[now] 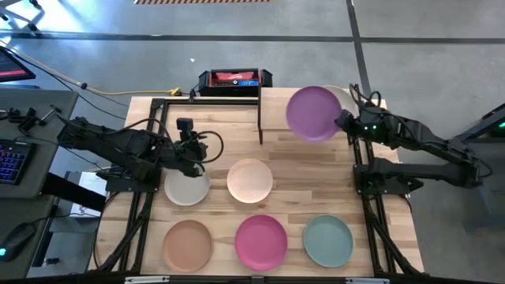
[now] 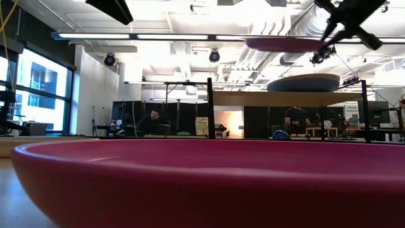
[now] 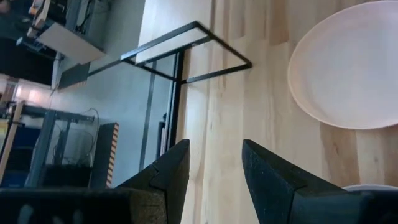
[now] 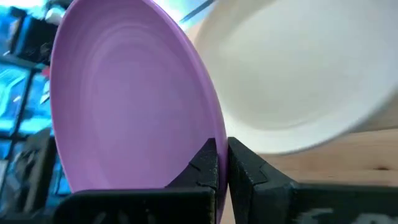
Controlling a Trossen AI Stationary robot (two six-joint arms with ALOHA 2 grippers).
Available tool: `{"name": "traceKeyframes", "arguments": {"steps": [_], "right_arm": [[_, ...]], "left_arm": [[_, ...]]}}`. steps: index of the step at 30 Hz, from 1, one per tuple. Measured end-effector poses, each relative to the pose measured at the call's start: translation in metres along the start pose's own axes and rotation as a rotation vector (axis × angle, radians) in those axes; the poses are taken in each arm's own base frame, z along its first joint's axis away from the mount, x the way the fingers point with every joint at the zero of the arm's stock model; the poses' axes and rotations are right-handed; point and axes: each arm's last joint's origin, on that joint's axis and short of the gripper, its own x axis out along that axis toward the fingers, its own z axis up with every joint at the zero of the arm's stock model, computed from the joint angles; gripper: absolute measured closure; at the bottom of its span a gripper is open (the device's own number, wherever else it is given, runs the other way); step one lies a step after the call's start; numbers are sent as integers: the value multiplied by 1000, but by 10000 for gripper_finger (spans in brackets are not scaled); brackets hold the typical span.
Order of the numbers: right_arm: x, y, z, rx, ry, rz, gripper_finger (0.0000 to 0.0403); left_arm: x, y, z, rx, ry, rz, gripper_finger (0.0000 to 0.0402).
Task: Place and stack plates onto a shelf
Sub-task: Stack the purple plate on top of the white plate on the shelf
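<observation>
My right gripper (image 1: 345, 122) is shut on the purple plate (image 1: 313, 113), which it holds in the air over the shelf (image 1: 273, 101). Under that plate, a cream plate (image 1: 347, 96) rests on the shelf board. In the low view the purple plate (image 2: 281, 43) hovers above a plate that looks blue-grey (image 2: 304, 82) on the board (image 2: 253, 98). My left gripper (image 1: 195, 160) is open just beyond the grey-beige plate (image 1: 187, 191), touching nothing. The peach plate (image 1: 250, 180), terracotta plate (image 1: 188, 243), magenta plate (image 1: 261, 241) and teal plate (image 1: 328, 241) lie flat on the table. My right gripper pinches the purple plate's rim (image 4: 205, 134) between its two fingers, one on the upper face and one on the underside. It reaches in from the table's right side. The plate is lifted clear above the shelf, close to level, over the cream plate (image 4: 298, 81).
A black and red box (image 1: 234, 79) sits at the far edge beside the shelf's black posts (image 1: 260, 118). A black frame (image 1: 162, 110) borders the table's left side. The magenta plate (image 2: 190, 177) fills the low view's foreground. The left wrist view shows the peach plate (image 3: 348, 68) and bare wood.
</observation>
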Motion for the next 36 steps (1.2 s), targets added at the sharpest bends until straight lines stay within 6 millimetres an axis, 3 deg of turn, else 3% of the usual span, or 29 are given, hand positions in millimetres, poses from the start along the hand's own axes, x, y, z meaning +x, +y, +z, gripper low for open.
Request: {"name": "traceKeyframes", "arguments": {"steps": [12,20,36], "right_arm": [[-9,-24,19,113,-85,-118,403],[-8,-29,29,183,-150,-158,403],[19,-26,37,194,-116,-283,403]], "left_arm": [[14,16,-4,-71,63,45,263],[19,23,-6,-106,86,65,263],[23,26,-7,-179,98,55,263]]}}
